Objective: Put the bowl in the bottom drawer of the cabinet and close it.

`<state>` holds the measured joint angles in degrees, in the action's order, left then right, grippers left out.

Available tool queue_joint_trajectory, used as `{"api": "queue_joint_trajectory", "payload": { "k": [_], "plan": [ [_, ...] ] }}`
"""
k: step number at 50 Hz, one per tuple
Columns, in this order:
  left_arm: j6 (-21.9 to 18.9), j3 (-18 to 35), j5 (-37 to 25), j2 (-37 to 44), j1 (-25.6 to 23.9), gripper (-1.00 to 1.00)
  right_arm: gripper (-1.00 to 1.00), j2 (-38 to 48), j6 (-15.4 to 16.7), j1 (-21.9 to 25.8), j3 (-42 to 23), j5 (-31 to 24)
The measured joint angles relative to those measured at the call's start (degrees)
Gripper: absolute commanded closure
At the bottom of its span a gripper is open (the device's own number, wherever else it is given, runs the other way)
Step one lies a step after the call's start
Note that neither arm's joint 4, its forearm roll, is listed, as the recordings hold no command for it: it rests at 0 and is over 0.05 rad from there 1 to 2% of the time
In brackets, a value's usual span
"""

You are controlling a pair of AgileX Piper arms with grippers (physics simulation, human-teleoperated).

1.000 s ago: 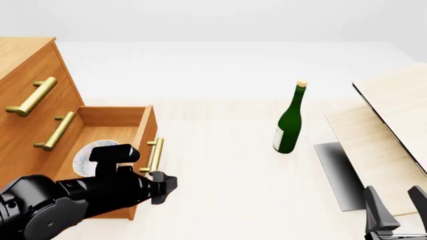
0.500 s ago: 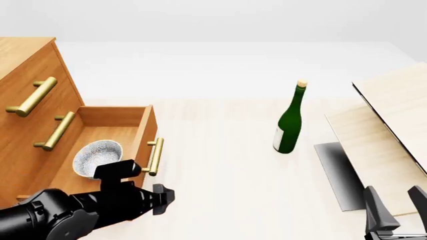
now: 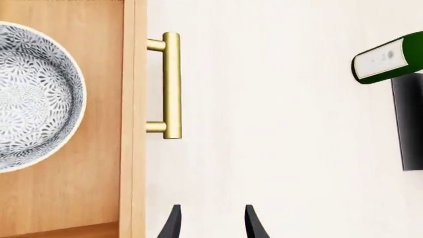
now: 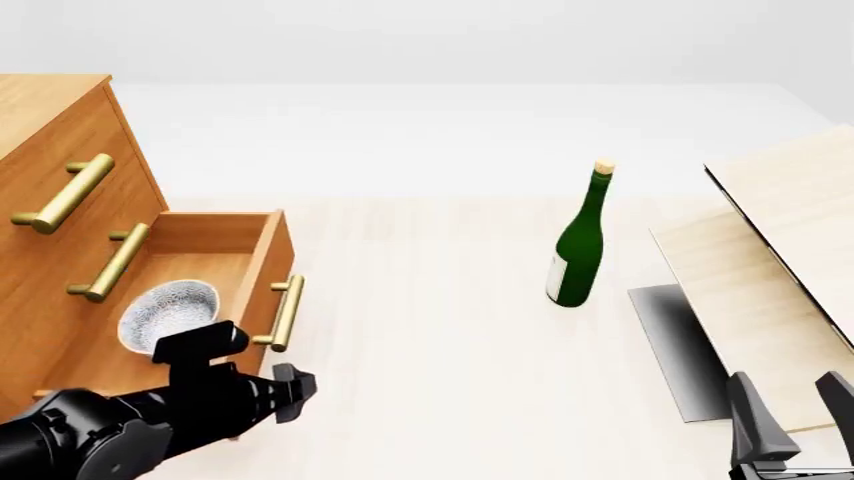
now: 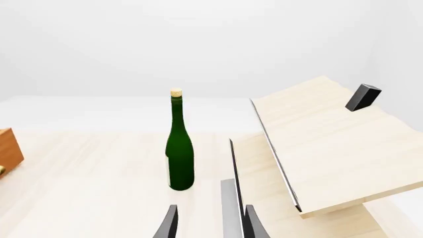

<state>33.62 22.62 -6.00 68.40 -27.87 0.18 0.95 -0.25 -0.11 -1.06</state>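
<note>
Left wrist view: the bowl (image 3: 29, 96) lies inside the bottom drawer (image 3: 129, 148) at the frame's left; the left gripper (image 3: 209, 222), fingers apart and empty, sits just outside the drawer front below the brass handle (image 3: 171, 84).

Front view: at lower left the drawer has slid partly back into the cabinet (image 4: 54, 150) since a moment ago, so closing is under way; it is still partly open.

Right wrist view: the right gripper (image 5: 209, 222) is parted and idle, facing the green bottle (image 5: 179, 148) and pale boards (image 5: 330, 148).

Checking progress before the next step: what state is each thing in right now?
bowl: upright, inside the bottom drawer
bottom drawer: partly open
two upper drawers: shut
bottle: upright, corked
left gripper: open, empty, facing the drawer handle
right gripper: open, empty
</note>
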Motion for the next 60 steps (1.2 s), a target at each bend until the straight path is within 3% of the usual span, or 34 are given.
{"api": "queue_joint_trajectory", "payload": {
  "k": [38,60],
  "plan": [
    [-5.0,-4.7,0.5,-0.8,12.7,-1.00,-1.00,0.0,0.0,0.0,0.0,0.0],
    [-9.5,-4.6,1.0,0.0,22.8,-1.00,-1.00,0.0,0.0,0.0,0.0,0.0]
  ]
}}
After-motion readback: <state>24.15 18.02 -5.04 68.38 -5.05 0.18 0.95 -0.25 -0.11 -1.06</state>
